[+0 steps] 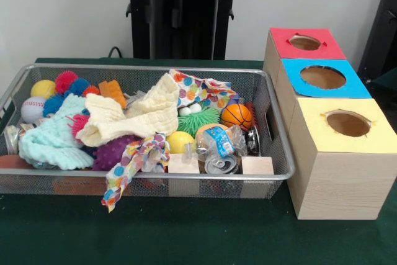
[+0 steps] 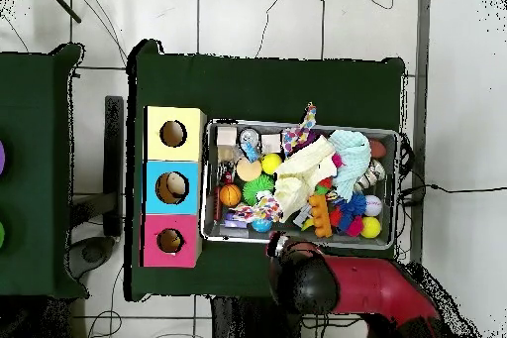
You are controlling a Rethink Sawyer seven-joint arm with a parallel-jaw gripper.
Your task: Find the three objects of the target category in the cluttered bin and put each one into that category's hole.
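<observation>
I am looking at a wire mesh bin (image 1: 280,169) that is sitting on the green-covered counter (image 1: 186,240), packed with mixed clutter. Just beside it a row of three wooden boxes is standing, each with a round hole in its coloured top: the red-topped box (image 1: 307,43) farthest back in the front view, the blue-topped box (image 1: 323,77) in the middle, and the yellow-topped box (image 1: 347,125) nearest. Inside the bin I am seeing a cream knitted cloth (image 1: 133,119) draped across the centre, a pale mint cloth (image 1: 53,144) at one end, and a polka-dot cloth (image 1: 133,164) trailing over the front rim. Among the balls I am noting a small basketball (image 1: 237,116), a baseball (image 1: 32,109), a yellow ball (image 1: 43,89), a second yellow ball (image 1: 180,142) partly buried near the centre, a green spiky ball (image 1: 198,120) and a purple spiky ball (image 1: 115,152). Two plain wooden blocks (image 1: 257,166) are resting against the front wall, with a crumpled clear plastic bottle (image 1: 218,147) lying between them. The red arm (image 2: 371,289) is holding clear of the bin at its robot-side edge in the overhead view; only its red housing is showing at the top of the front view. I cannot tell whether the fingers are spread or closed, as they are hidden beneath the arm. Nothing is showing inside the red and yellow holes; I cannot make out what is in the blue one.
</observation>
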